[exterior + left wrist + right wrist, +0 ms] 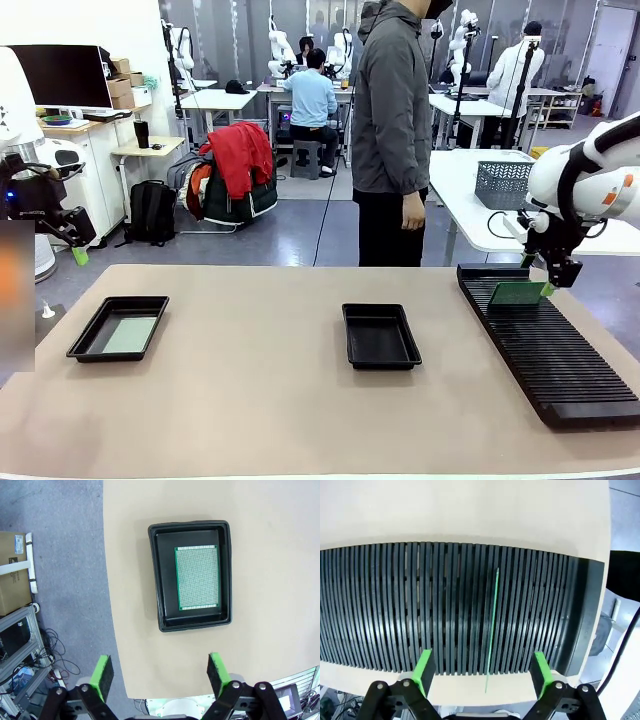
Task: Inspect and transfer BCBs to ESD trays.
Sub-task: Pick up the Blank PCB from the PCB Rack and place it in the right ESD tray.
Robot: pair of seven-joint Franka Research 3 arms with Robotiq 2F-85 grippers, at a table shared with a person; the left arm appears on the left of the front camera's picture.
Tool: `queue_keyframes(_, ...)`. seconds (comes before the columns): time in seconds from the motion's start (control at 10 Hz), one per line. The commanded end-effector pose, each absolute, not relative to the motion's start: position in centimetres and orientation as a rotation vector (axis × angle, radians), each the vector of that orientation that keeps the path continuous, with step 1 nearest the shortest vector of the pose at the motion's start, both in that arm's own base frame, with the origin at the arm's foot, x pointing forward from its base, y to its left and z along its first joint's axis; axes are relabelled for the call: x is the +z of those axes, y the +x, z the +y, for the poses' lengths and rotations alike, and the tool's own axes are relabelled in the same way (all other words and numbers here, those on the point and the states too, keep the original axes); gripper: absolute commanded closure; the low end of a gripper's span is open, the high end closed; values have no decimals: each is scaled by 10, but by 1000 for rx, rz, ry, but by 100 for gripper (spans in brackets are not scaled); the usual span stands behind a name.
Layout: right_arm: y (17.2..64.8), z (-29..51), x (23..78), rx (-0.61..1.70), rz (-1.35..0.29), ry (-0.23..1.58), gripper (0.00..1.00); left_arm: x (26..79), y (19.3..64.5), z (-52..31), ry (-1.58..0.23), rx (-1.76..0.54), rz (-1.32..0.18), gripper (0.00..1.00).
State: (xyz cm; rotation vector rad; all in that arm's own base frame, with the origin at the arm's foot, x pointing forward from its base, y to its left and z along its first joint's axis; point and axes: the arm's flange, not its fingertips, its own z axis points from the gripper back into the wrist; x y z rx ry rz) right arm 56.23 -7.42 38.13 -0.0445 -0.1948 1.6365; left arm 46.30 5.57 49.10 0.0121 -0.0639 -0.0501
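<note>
One ESD tray [85,340] lies at the table's left with a green BCB [131,334] flat on its floor. Seen from above in the left wrist view, that tray [161,580] holds the perforated BCB [197,577]. My left gripper [160,675] hovers open high over the table's edge, to the left of the tray [78,254]. A second ESD tray [380,336] sits mid-table with nothing in it. Another BCB [516,293] stands on edge in the rack, a thin green line [492,625] in the right wrist view. My right gripper [482,672] is open above it, not touching [547,288].
The long black slotted rack [560,360] runs along the table's right side. A person in a grey jacket [392,120] stands at the far edge, hands down. Bare tan tabletop lies between the trays and the rack.
</note>
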Motion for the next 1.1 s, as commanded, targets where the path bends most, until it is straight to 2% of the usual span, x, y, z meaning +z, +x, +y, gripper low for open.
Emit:
queue_keyframes(0.0,576,-74,369,1633,-229,-50,0,489,463,56,13,-49,-67,0)
queue_keyframes(0.5,588,-63,356,1608,-189,-23,0,489,463,56,13,-49,-67,0)
queue_keyframes(0.6,589,-62,355,1614,-166,-3,5,489,463,56,13,-49,-67,0)
queue_keyframes(0.8,590,-61,353,1604,-147,4,7,489,463,56,13,-49,-67,0)
queue_keyframes(0.9,591,-62,352,1604,-143,7,15,489,463,56,13,-49,-67,0)
queue_keyframes(1.0,592,-63,350,1601,-130,9,16,489,463,56,13,-49,-67,0)
